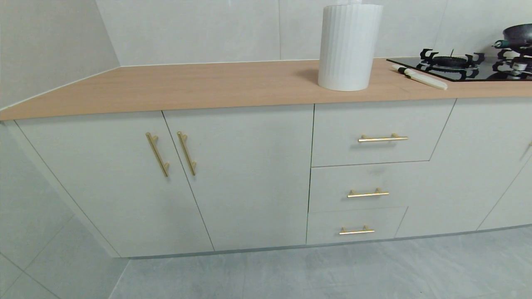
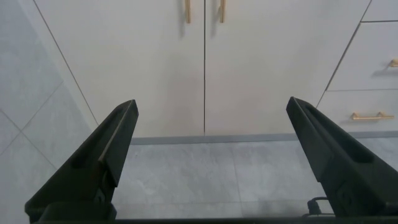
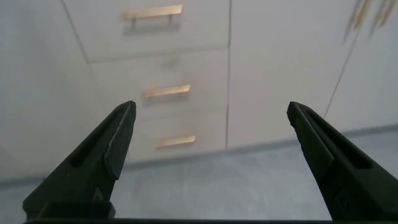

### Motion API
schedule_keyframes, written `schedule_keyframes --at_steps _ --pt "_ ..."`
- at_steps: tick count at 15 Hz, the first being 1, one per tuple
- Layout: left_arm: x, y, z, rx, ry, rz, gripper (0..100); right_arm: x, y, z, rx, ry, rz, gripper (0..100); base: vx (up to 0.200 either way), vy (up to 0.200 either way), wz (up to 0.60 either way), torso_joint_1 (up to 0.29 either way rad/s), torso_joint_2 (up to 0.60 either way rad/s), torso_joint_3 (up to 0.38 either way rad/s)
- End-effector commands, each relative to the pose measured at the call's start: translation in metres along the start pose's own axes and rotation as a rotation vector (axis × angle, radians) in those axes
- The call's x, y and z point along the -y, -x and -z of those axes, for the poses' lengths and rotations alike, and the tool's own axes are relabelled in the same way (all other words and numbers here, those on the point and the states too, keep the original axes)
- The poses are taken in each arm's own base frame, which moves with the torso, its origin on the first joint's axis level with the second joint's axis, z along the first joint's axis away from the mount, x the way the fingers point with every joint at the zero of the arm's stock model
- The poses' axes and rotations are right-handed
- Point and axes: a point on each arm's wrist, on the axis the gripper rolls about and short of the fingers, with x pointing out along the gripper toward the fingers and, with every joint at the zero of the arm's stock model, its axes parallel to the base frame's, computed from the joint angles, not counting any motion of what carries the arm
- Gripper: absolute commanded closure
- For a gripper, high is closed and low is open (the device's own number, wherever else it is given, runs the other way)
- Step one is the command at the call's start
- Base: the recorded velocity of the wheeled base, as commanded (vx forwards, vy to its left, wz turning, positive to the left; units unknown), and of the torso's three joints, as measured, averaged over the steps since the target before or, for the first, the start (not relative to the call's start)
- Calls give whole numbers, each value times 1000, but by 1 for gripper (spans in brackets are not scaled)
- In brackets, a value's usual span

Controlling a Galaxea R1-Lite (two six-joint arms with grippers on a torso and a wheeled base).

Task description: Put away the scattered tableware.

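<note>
Resting on countertop [image 1: 208, 87]: knife [image 1: 422, 78] beside stove [image 1: 457, 66] | left gripper [image 2: 211, 104], right gripper [image 3: 211, 107] spread wide

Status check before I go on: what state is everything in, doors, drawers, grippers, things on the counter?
Left cabinet door: shut.
Right cabinet door: shut.
Top drawer: shut.
Middle drawer: shut.
Bottom drawer: shut.
White ribbed canister: upright on the countertop.
White utensil: lying flat by the hob.
Left gripper: open, empty.
Right gripper: open, empty.
</note>
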Motion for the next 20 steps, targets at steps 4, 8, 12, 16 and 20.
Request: schedule_keyframes --at_steps 4,8,12,16,20 --pt "0 0 0 -1 0 -1 0 -1 0 3 -16 25 -44 0 0 0 0 0 0 0" --pt "0 0 0 -1 0 -1 0 -1 0 3 -15 34 -56 0 0 0 0 0 0 0" --pt "0 0 0 -1 0 -1 0 -1 0 3 -15 34 -56 0 0 0 0 0 0 0" --pt "0 0 0 -1 -1 -1 0 -1 0 3 -15 34 -59 0 50 0 0 1 -1 -1" --pt "0 0 0 -1 -1 -1 0 -1 0 3 -15 34 -59 0 200 0 0 5 0 4"
